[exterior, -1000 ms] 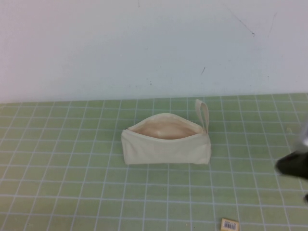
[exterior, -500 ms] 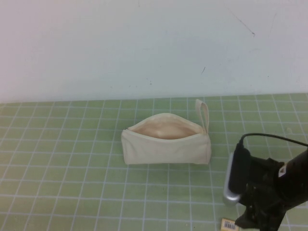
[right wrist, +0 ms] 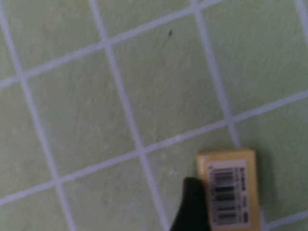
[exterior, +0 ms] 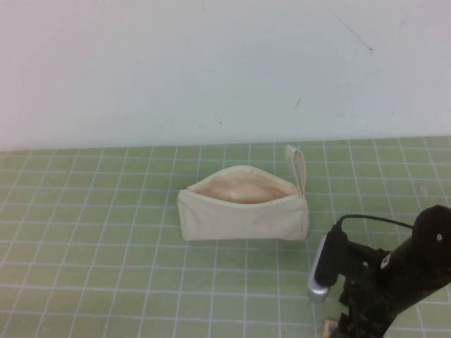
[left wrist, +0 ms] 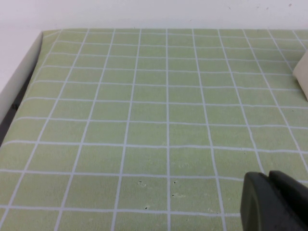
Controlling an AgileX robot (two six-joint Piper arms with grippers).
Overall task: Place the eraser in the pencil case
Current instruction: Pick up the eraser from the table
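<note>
Careful: your right gripper [exterior: 345, 325] sits beside the eraser [right wrist: 229, 186] at the surface's [exterior: 106, 232] near edge.
One finger [right wrist: 192, 204] touches it; spread unclear. Close off-centre and you'll flick it away. Case [exterior: 243, 204] open behind; left gripper [left wrist: 274, 202] parked, pinched together.

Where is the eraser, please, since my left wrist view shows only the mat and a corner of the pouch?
Observer: The eraser lies flat at the mat's near edge, barcode up, toward the right arm's side of the pencil case.
Operator: Is the right hand near it?
Observer: Yes, the right hand is down right beside it; your left hand is outside the high view.
Operator: Is the case open?
Observer: Yes, its mouth gapes upward.
</note>
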